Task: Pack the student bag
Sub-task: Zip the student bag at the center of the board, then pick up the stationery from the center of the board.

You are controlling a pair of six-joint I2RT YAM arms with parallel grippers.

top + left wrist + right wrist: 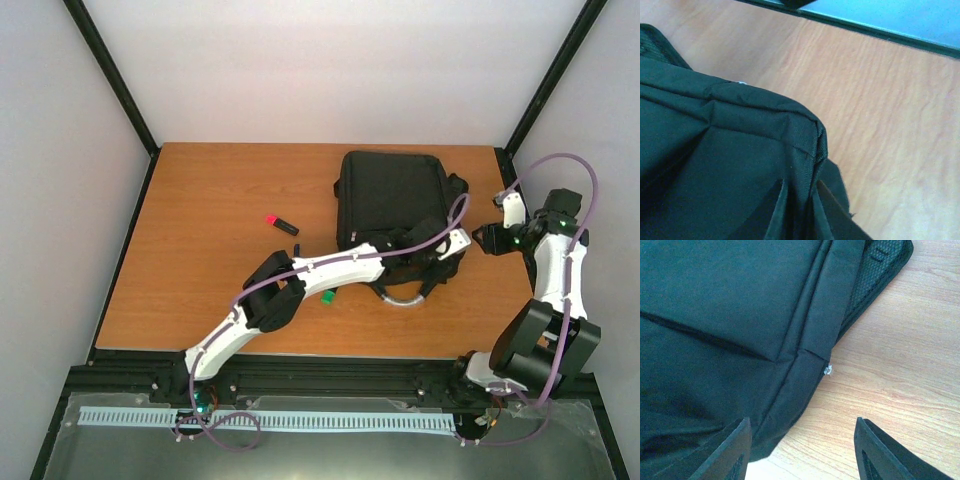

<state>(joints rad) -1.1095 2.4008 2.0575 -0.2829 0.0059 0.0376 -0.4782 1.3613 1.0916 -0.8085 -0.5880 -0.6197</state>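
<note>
place: robot lab cell | signs: white panels [330, 70] — black frame [114, 80] — wooden tabletop [200, 200]

Black fabric student bag [385, 195], lying flat, right of centre on table [220, 290], grey handle [405, 298] at near end

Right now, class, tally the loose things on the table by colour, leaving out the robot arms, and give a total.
Black: 2, the student bag and a small object partly hidden by the arm
Red and black: 1, a small marker
Green: 1, a small object, too small to name
Total: 4
</note>
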